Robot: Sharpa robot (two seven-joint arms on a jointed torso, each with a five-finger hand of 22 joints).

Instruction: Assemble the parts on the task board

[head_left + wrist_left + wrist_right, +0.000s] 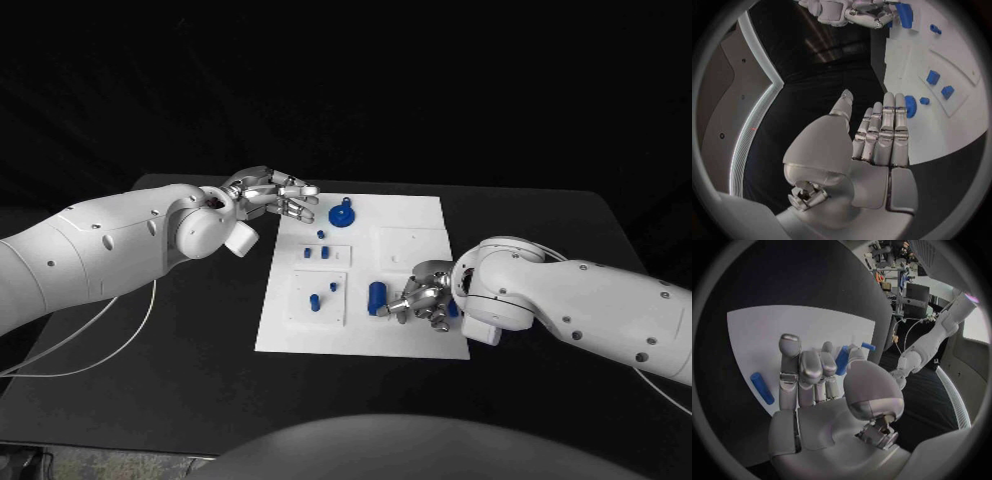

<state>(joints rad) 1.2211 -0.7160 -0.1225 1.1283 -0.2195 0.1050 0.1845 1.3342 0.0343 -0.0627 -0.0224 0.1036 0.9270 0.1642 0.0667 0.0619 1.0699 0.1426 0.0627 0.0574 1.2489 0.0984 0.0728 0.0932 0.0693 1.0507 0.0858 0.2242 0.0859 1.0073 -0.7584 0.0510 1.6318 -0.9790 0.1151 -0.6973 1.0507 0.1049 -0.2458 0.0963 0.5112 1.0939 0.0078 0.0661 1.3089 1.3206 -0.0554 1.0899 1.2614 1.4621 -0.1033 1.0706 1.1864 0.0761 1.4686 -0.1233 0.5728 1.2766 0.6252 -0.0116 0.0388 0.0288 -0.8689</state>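
Task board (418, 225), a white plate, lay in the middle of the black desk (548, 220), with small blue parts scattered on it: a round blue part with a tab (342, 214) near the far left corner, several little blue pieces (326, 252) standing in raised panels on its left half, and a blue cylinder (378, 296) lying toward the near right. The left hand (274, 198) hovered at the board's far left edge, just beside the round part, its fingers straight, close together and holding nothing. The right hand (427, 296) hung low over the near right of the board, its fingers curled but holding nothing. From here, the likeliest trouble seemed to be a part, once picked up, slipping or twisting in the fingers, so that it met its socket crooked. The right hand's fingers were also very near the loose cylinder, and a careless sweep could have rolled it off across the smooth plate. On the left, a finger brushing the round part might have pushed it out of place. The board seemed to sit loose on the desk, so a hard press could have shifted it. The desk was matte black, with a thin white cable (87, 330) trailing across its left side, and the room behind was dark.
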